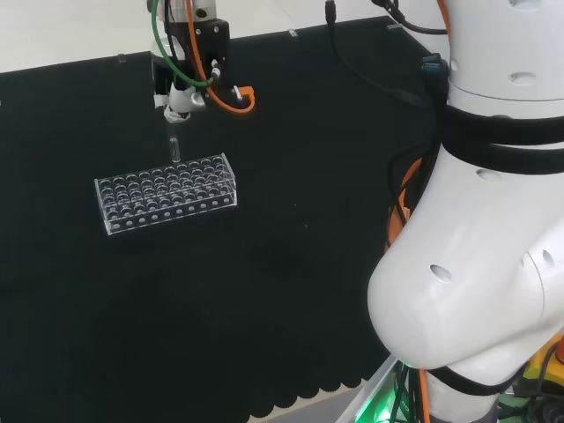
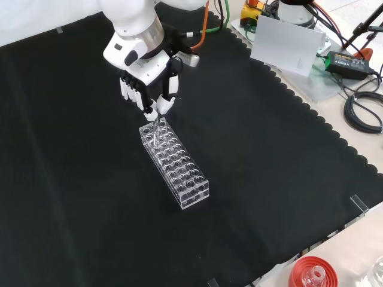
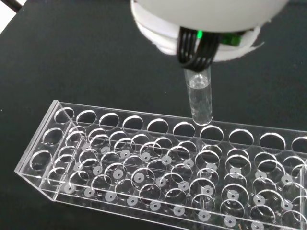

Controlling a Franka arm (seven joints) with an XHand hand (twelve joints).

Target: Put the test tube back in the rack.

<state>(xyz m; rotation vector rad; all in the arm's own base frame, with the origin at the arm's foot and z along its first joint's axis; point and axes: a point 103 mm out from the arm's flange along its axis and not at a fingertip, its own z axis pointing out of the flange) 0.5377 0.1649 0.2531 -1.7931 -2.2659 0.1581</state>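
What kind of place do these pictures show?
Probably a robot test bench set up for lab work: a white arm's hand holds a test tube above a clear rack on black cloth, with cables beside.

Bare black cloth on the bench [image 2: 269,155] lies open all around the clear plastic test tube rack [image 2: 175,162], the sole obstacle there. Its holes stand unfilled, and the clear glass test tube [image 3: 199,98] hangs above one edge hole.

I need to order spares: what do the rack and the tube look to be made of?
Rack: clear, glossy, flat-sided plates with sharp edges, probably acrylic. Tube, held by the hand: clear, smooth, round-bottomed; glass or plastic, the look leaves it open.
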